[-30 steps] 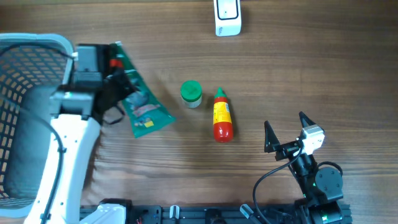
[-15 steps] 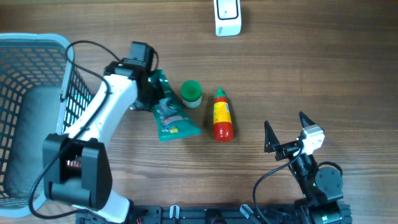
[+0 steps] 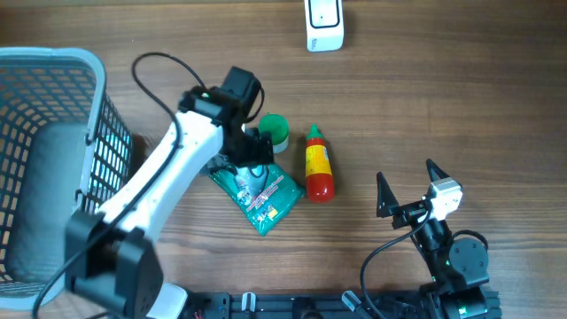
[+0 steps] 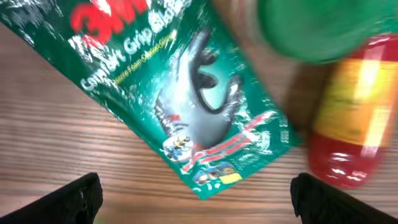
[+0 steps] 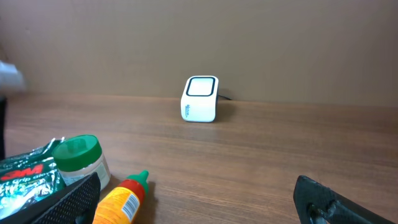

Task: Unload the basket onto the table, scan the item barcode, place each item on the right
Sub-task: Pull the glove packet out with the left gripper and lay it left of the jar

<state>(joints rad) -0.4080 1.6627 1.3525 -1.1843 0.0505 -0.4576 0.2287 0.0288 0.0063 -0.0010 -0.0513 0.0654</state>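
A green packet (image 3: 259, 197) lies flat on the wooden counter (image 3: 461, 80), just left of a red sauce bottle (image 3: 317, 165) and on the near side of a green-lidded jar (image 3: 273, 130). In the left wrist view a red "3M" can be read on it, with white lettering below that seems to say "Comfort Grip Gloves", and a grey glove is pictured at its middle. The small print at its near end is too blurred to be read, and its far end is cut off at the top of that view.

The left end effector (image 4: 198, 194) is spread wide above the packet, with nothing held; only its dark fingertips (image 4: 79, 196) are seen, at the lower corners. The right end effector (image 3: 406, 173) is also spread wide and empty, at the near right, well apart from the items.

The bottle carries a yellow label whose print cannot be made out. A white scanner (image 3: 324, 25) stands at the far edge, cut off in the overhead view; the marking on its front is illegible. A grey basket (image 3: 55, 57) is partly out of view at the left.
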